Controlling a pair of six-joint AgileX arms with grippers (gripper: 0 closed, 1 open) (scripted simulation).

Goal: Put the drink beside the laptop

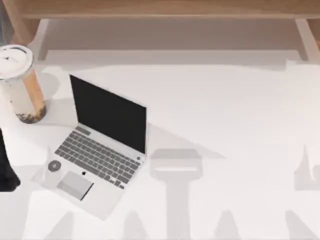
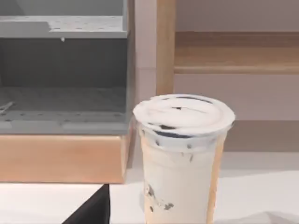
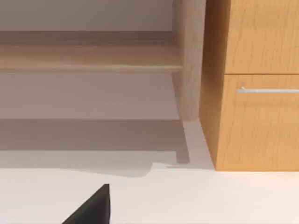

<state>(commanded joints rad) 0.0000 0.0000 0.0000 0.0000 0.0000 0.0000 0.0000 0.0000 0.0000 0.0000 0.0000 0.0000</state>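
The drink (image 1: pixel 19 85) stands upright at the table's (image 1: pixel 225 115) far left, about ten o'clock of the open laptop (image 1: pixel 100 150), just beside its screen and apart from it. The left arm (image 1: pixel 6 170) sits low at the left edge, at nine o'clock of the keyboard; whether its jaws are spread or closed, I cannot tell. From the wrist, the cup rises straight ahead, white lid (image 2: pixel 183 114) level. My call: the approach should come in level at mid-body, below the lid, squeeze gently, and steer clear of that screen.

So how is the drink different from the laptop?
The drink stands tall and round, while the laptop lies low and flat with its screen open. The drink is milky tan with a white lid; the laptop is silver with a black screen. Both sit on the white table, at its left.
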